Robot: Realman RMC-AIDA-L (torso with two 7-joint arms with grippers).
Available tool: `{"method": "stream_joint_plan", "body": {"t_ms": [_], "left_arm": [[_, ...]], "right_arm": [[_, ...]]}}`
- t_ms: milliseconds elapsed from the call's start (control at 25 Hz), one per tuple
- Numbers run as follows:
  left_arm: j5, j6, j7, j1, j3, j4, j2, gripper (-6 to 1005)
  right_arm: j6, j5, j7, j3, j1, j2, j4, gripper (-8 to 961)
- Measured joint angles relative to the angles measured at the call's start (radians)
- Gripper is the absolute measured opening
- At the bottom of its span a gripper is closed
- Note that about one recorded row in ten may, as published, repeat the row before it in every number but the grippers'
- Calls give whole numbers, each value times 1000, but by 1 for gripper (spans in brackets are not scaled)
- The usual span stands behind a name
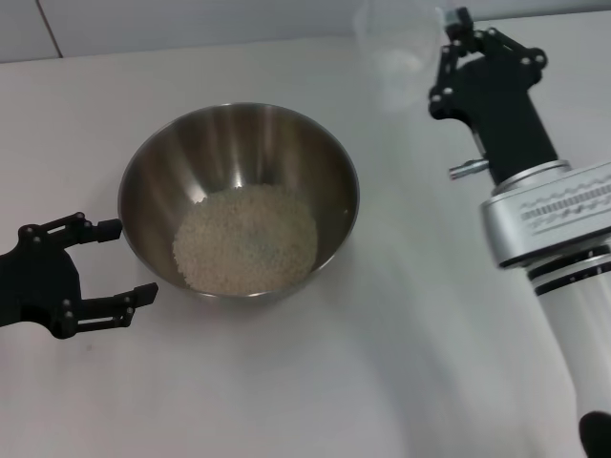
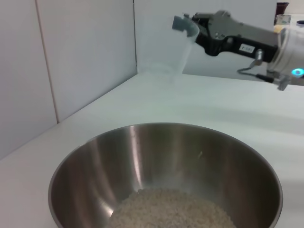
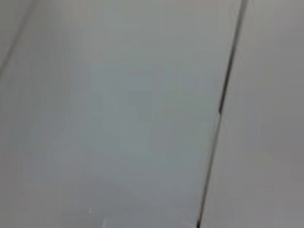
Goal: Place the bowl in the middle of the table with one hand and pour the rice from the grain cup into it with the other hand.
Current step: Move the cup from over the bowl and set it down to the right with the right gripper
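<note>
Left gripper (image 1: 119,260): low on the left of the table (image 1: 382,382), just beside the bowl's left wall. Fingers spread apart, nothing between them. Both fingers point right toward the bowl; the far fingertip sits at the rim, contact uncertain. The near fingertip stops just short of the wall.

Bowl (image 1: 258,143): one, steel, upright, mouth up, in the middle of the table. The left wrist view shows the same bowl (image 2: 156,152) from close in, rim level.

Rice (image 1: 245,239): one pale heap in the bottom of the bowl, spread toward the near side of the floor. The far inner wall is bare metal. The heap also shows at the lower edge of the left wrist view (image 2: 173,209). A single stray grain clings to the inner wall there.

Cup (image 1: 396,43): one, clear plastic, at the far right, well apart from the bowl. Long axis close to vertical, mouth up, narrower base down. In the left wrist view the cup (image 2: 166,52) looks see-through with no grains visible inside. Base is at or just above the tabletop; which, cannot tell.

Right gripper (image 1: 446,43): far right, arm reaching away from the near right corner. Fingers clamped on the cup's rim at its right side. It shows from the side in the left wrist view (image 2: 187,26).

Right wrist view: only pale wall panels with one dark seam (image 3: 223,109).
</note>
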Motion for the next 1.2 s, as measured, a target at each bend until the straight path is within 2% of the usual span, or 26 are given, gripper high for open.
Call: {"method": "stream_joint_plan", "body": {"t_ms": [160, 280, 480, 840, 1200], "left_arm": [[0, 0, 0, 0, 0, -3, -1, 868], [0, -1, 0, -1, 0, -6, -1, 868], [0, -1, 1, -4, 0, -4, -1, 868], [0, -2, 1, -12, 0, -8, -3, 868], [0, -1, 1, -16, 0, -9, -3, 868]], "right_arm": [[92, 20, 198, 7, 45, 3, -134, 10], [233, 26, 321, 5, 95, 2, -216, 24], [390, 22, 350, 4, 149, -2, -254, 47], [454, 15, 351, -26, 168, -3, -260, 89], [464, -38, 357, -30, 159, -2, -255, 130]]}}
